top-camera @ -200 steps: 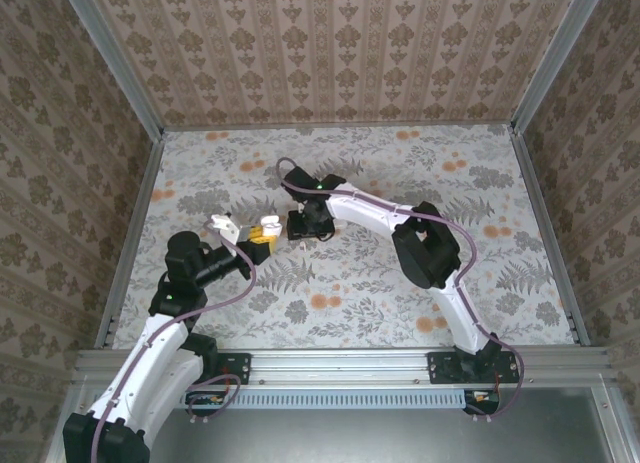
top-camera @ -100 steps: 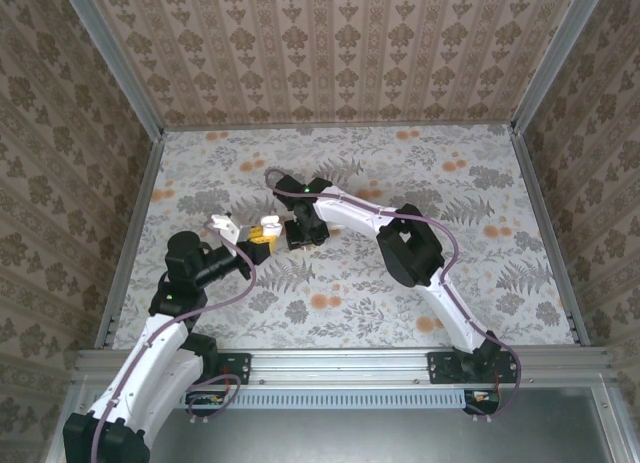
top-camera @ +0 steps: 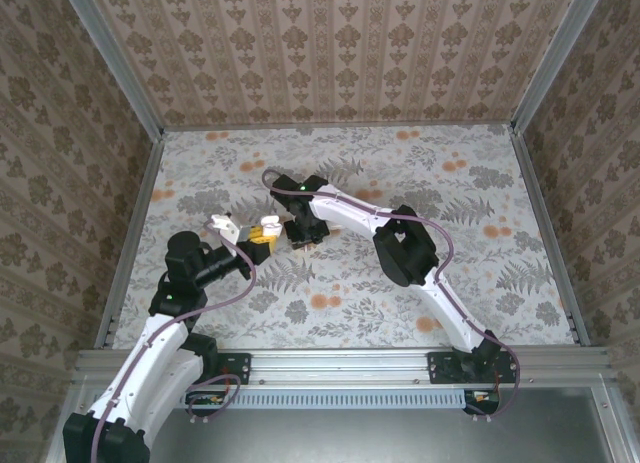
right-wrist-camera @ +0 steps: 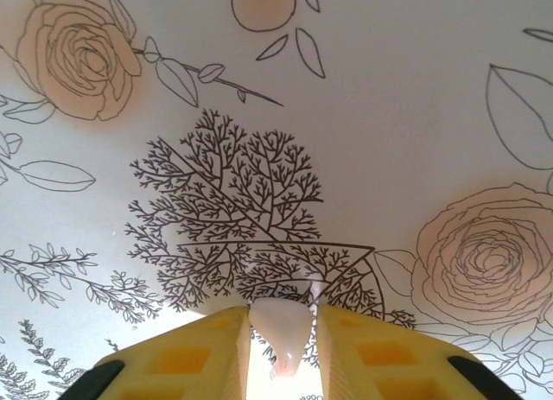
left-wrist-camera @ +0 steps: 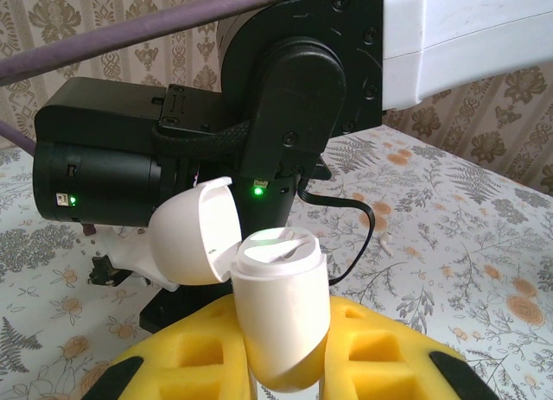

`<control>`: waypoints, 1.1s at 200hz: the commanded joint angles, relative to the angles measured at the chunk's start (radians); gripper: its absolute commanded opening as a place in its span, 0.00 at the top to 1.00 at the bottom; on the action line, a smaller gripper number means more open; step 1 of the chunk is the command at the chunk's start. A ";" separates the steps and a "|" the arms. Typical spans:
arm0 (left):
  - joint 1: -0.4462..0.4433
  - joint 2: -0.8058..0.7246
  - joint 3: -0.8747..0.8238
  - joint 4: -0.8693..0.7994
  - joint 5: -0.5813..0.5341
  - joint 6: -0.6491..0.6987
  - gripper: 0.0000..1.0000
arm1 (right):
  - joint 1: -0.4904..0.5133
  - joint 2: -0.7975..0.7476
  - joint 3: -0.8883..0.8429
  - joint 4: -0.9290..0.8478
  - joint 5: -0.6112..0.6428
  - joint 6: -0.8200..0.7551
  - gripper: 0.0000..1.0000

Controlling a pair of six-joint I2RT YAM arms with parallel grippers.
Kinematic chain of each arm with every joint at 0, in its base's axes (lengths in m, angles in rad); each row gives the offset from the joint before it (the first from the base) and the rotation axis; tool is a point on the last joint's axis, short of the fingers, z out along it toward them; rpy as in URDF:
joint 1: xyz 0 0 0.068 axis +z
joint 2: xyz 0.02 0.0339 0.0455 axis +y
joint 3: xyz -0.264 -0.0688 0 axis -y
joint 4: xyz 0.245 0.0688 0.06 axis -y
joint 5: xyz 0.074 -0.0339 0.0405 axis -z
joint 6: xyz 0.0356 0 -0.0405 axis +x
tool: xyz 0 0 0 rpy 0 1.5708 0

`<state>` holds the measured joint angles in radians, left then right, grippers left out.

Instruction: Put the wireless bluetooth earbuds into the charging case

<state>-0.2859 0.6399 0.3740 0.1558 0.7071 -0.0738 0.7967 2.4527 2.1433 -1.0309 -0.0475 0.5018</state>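
The charging case (left-wrist-camera: 281, 309) stands between the yellow padded fingers (left-wrist-camera: 177, 352) of the left gripper (left-wrist-camera: 278, 370), which is clamped on its lower part. The case leans a little to the left. Its lid (left-wrist-camera: 194, 244) is open and hangs back to the left on the hinge, so the top face of the case is uncovered. I cannot tell if something already lies in the recess.

In the top view the case (top-camera: 268, 225) is held above the flowered tablecloth (top-camera: 420, 183), left of the middle of the table, with the left gripper (top-camera: 262, 237) under it. The right gripper (top-camera: 300, 238) is just beside it on the right. The two grippers are near each other, but from this view I cannot tell if they touch. In the left wrist view the black wrist of the right arm (left-wrist-camera: 285, 115) stands close behind the open case, with a green light on it.

One wireless bluetooth earbud (right-wrist-camera: 281, 331), a small white piece that narrows downward, sits between the yellow fingers (right-wrist-camera: 194, 357) of the right gripper (right-wrist-camera: 283, 365). The fingers are close together and are still closing around it, so it is not yet gripped. Behind it the right wrist view shows the tablecloth (right-wrist-camera: 389, 115) with drawn roses and a branch pattern.
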 commanded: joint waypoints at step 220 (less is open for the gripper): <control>-0.283 0.476 0.059 0.867 0.004 -0.172 1.00 | -0.037 -1.303 -1.039 1.005 -0.020 -0.131 0.89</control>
<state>-0.5461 1.0725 0.3729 0.8070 0.7097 -0.1860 0.7578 1.1984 1.1454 -0.1841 0.0418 0.3946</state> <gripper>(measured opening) 0.175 0.107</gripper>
